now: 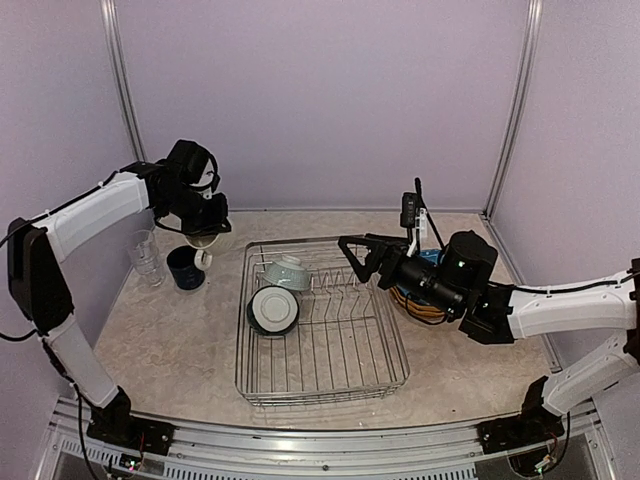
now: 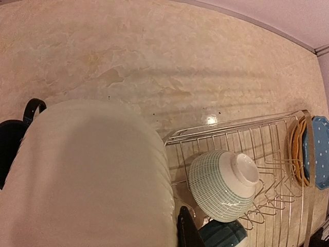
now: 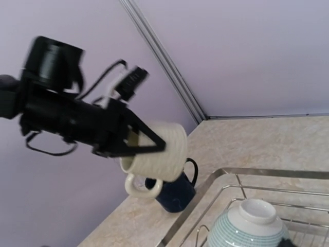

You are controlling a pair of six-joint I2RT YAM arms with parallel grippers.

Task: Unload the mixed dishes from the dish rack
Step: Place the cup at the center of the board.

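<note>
My left gripper (image 1: 205, 228) is shut on the cream mug (image 1: 203, 243) and holds it tilted in the air just above the navy mug (image 1: 186, 268), left of the dish rack (image 1: 390, 375). The cream mug fills the lower left of the left wrist view (image 2: 87, 175), and the right wrist view shows it too (image 3: 154, 152). A pale teal bowl (image 1: 287, 271) lies upside down in the rack's far left corner. A dark-sided bowl (image 1: 273, 310) leans beside it. My right gripper (image 1: 357, 258) is open and empty above the rack's far right part.
Clear glasses (image 1: 146, 255) stand left of the navy mug. A yellow plate (image 2: 297, 149) and a blue dotted plate (image 2: 316, 152) lie just outside the rack's right side, under my right arm. Walls close in on the back and both sides.
</note>
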